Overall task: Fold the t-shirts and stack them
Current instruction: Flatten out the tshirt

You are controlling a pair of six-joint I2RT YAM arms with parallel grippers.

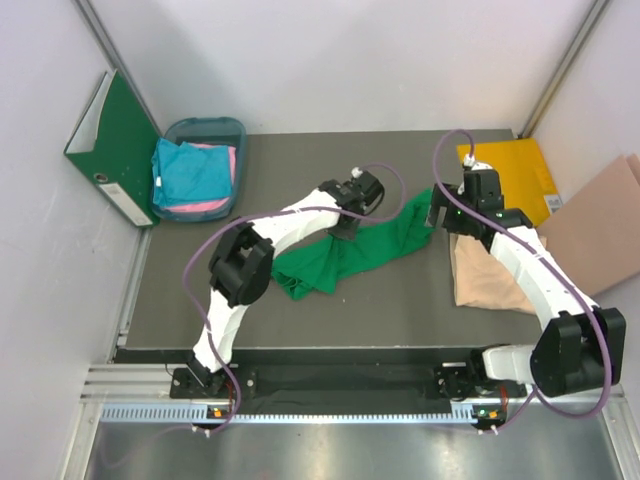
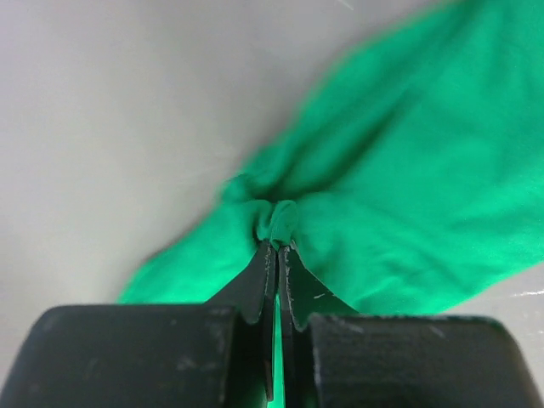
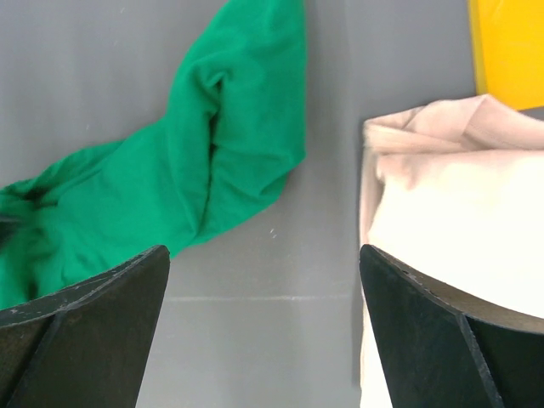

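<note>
Left pincer [image 2: 276,246] nips small fold of green t-shirt [image 2: 399,161]: thin bite may slip on lift. Right pincer [image 3: 263,280] wide, empty; could snag beige t-shirt [image 3: 450,212].

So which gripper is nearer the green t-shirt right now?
Left. The left gripper is shut on a bunched fold of the green t-shirt; the right gripper hangs open above the table, between that shirt's end and the beige t-shirt.
</note>
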